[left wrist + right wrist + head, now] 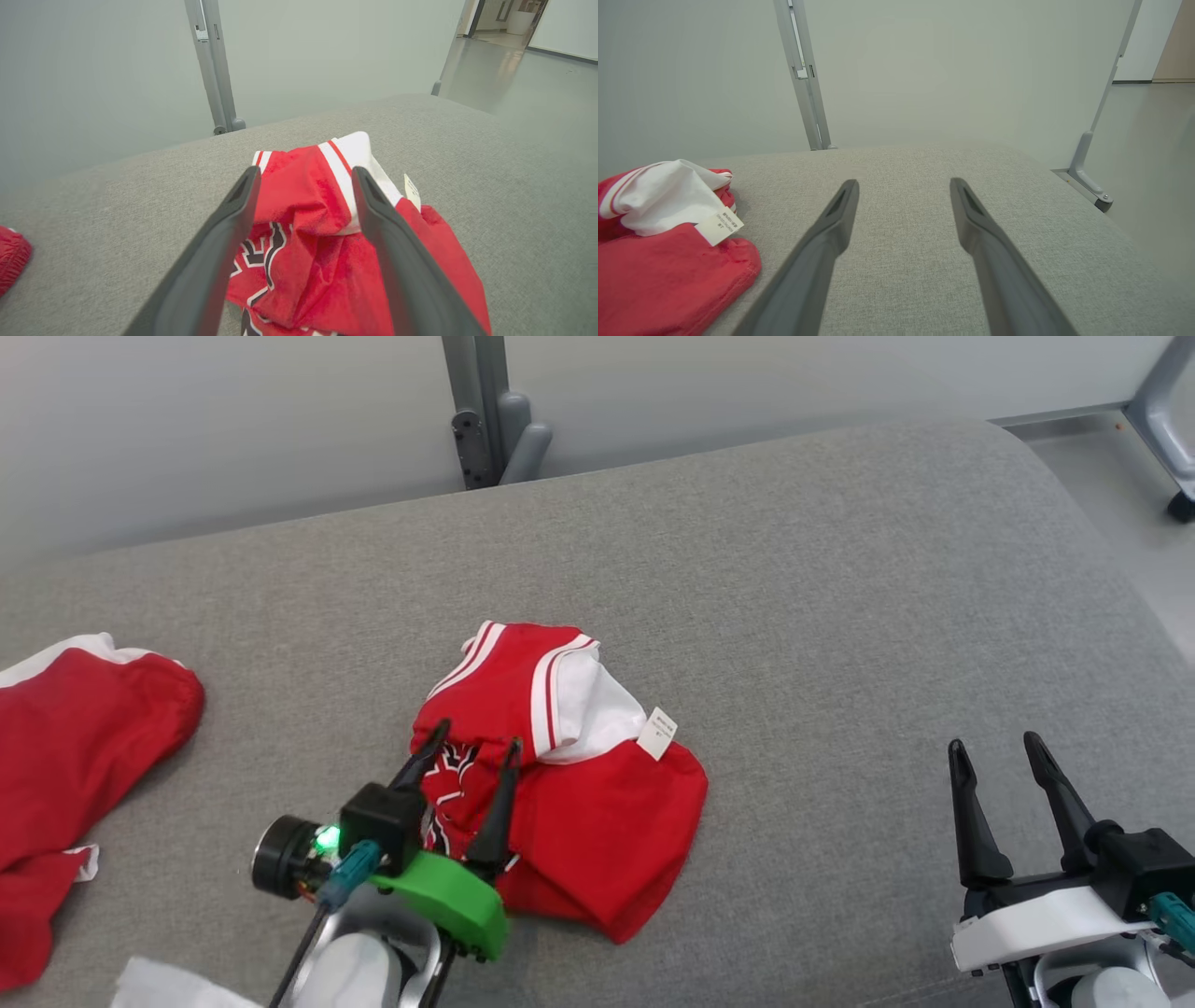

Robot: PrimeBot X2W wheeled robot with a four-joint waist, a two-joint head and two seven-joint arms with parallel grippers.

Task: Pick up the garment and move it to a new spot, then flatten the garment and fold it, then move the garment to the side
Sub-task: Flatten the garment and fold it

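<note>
The crumpled red-and-white garment [597, 821] lies lower middle of the head view on the grey bench [794, 569]. The left end effector [478, 735] is released, fingers spread above the garment's left part, gripping nothing. The right end effector [993, 743], likewise released, sits at the lower right, well apart from it.

Two red garments lie on one grey cushion [794, 569]: the crumpled garment [579, 803] and a second red garment [84, 728] well to its left. It bears one white tag [658, 732]. Two grippers: the left gripper [478, 734] at its left part, the right gripper [992, 741] well to its right. One white sheet [168, 987] lies near-left of it. Two posts stand beyond it, a middle post [476, 411] and a corner post [1158, 378].
</note>
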